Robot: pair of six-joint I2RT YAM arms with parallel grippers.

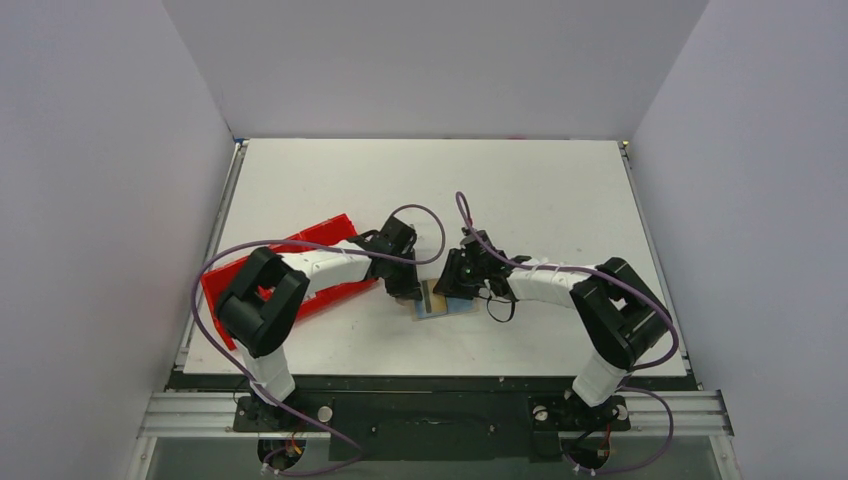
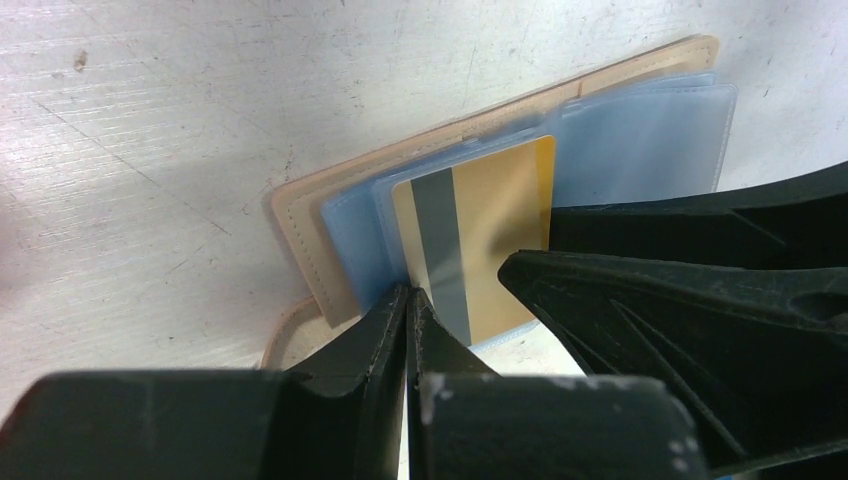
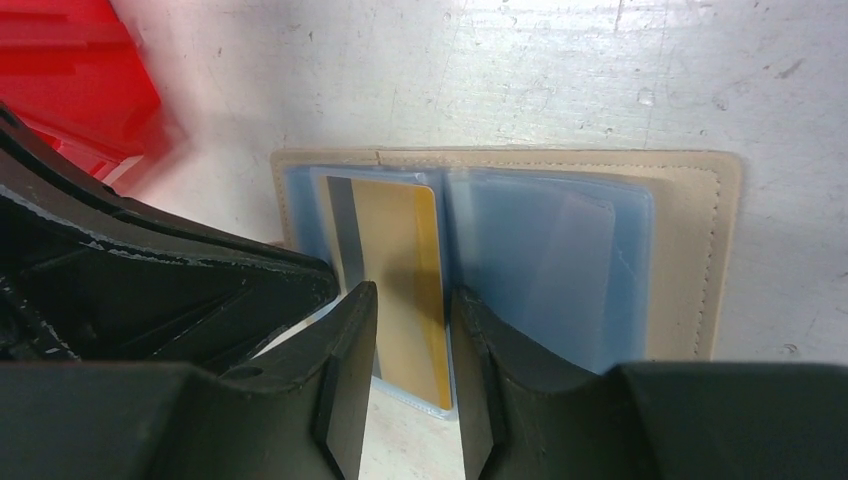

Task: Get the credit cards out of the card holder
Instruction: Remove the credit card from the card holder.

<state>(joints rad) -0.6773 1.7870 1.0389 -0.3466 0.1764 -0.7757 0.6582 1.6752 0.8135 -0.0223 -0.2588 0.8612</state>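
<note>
Stitched beige card holder [image 3: 697, 260], glossy gold card [image 3: 395, 260]

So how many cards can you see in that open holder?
1: a gold card in a clear sleeve of the open card holder. More may hide in the other sleeves.

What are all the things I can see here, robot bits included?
card holder: one, beige stitched cover with clear bluish sleeves, lying open on the table between the two grippers
credit card: one clearly seen, gold with a grey stripe, tucked in a sleeve
tray: one, red, at the table's left side, partly under the left arm
table: one, white and scuffed
cables: purple, looping along each arm
left gripper: black, shut, tips at the gold card's edge
right gripper: black, open, one finger on either side of the gold card
</note>
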